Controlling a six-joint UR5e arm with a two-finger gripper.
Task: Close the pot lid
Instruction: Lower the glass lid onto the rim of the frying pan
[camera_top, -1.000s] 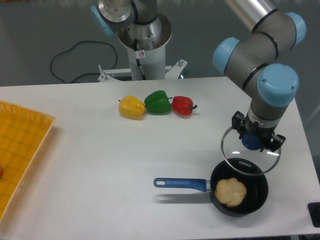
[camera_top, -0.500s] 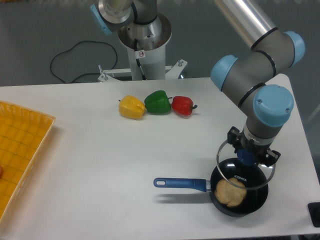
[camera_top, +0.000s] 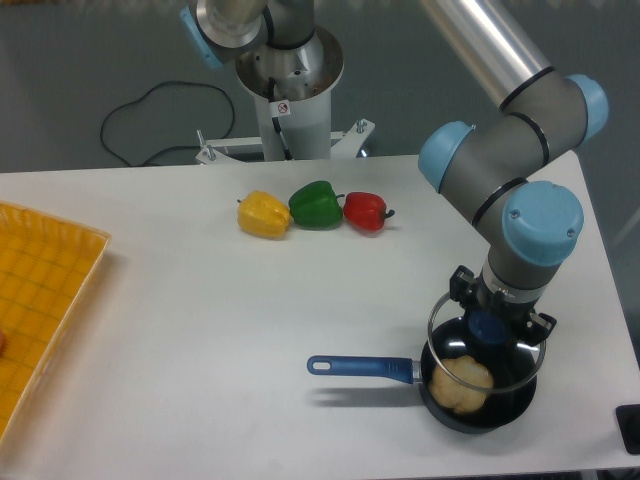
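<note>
Pot (camera_top: 478, 392) handle points left; lid (camera_top: 487, 340) above.

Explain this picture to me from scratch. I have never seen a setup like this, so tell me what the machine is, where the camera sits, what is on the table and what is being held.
The grey and light-blue machine is a robot arm, jointed like a human arm, mounted at the far edge of a white table. There is one picture, from a fixed camera that looks down on the table from the front.

At the arm's tip is a two-finger gripper. It is shut on the blue knob of the lid, a clear glass disc with a metal rim. The lid hangs right over the pot, a small black saucepan with a long blue handle pointing left. A pale piece of food lies inside. Whether the lid already touches the rim is hard to tell.

Further back lie three peppers in a row: the yellow pepper, the green pepper and the red pepper. A yellow tray sits at the left edge.
</note>
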